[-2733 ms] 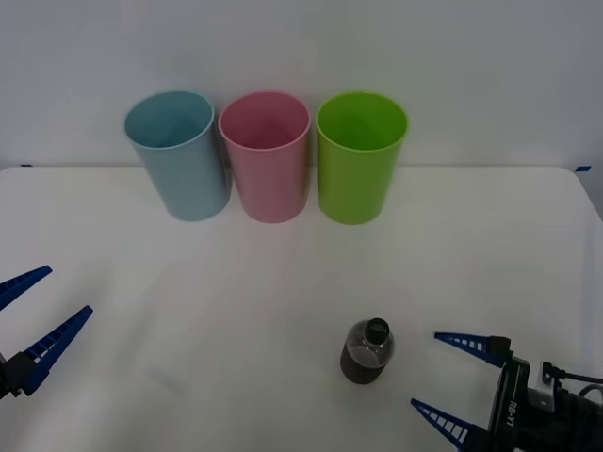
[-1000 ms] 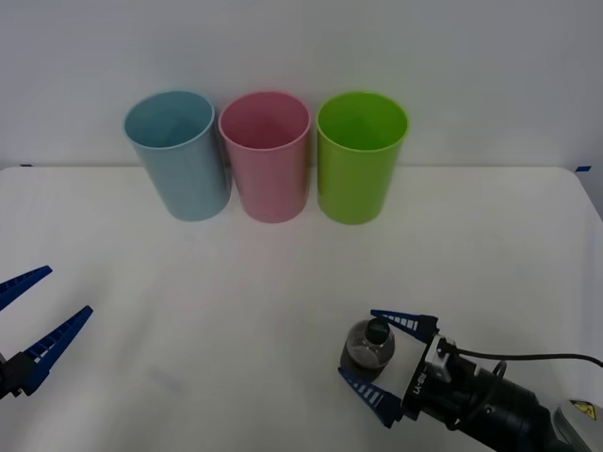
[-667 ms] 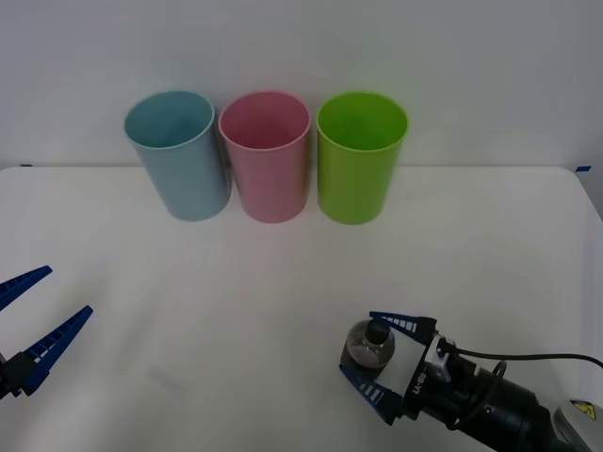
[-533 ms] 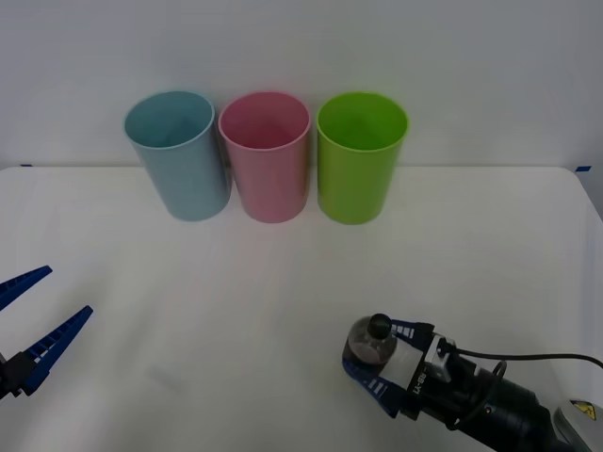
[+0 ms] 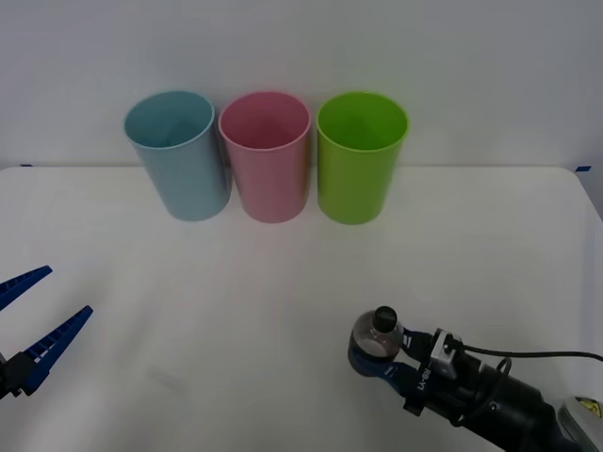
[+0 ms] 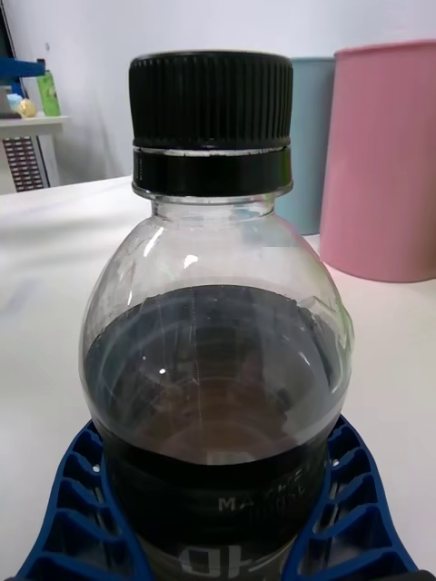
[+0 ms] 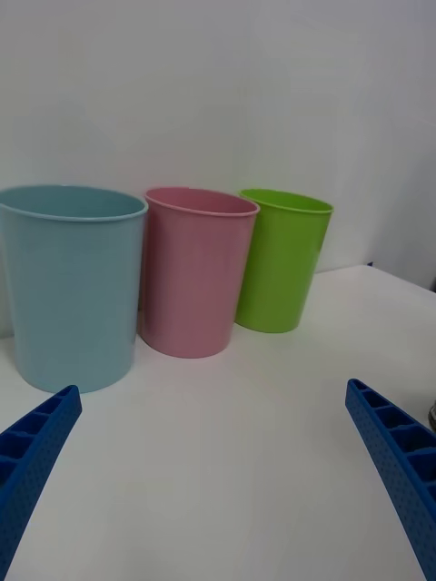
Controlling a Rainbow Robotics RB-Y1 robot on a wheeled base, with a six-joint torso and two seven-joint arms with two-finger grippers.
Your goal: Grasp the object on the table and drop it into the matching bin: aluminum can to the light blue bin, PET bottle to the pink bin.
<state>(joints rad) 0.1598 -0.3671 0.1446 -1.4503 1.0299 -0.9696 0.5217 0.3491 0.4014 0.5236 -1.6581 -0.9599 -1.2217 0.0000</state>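
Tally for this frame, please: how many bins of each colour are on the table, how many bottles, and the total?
light blue bin: 1
pink bin: 1
lime green bin: 1
PET bottle, clamped in the right gripper: 1
Total: 4

Plain white wall (image 5: 471, 56) behind; cluttered white shelf (image 6: 27, 123) far off
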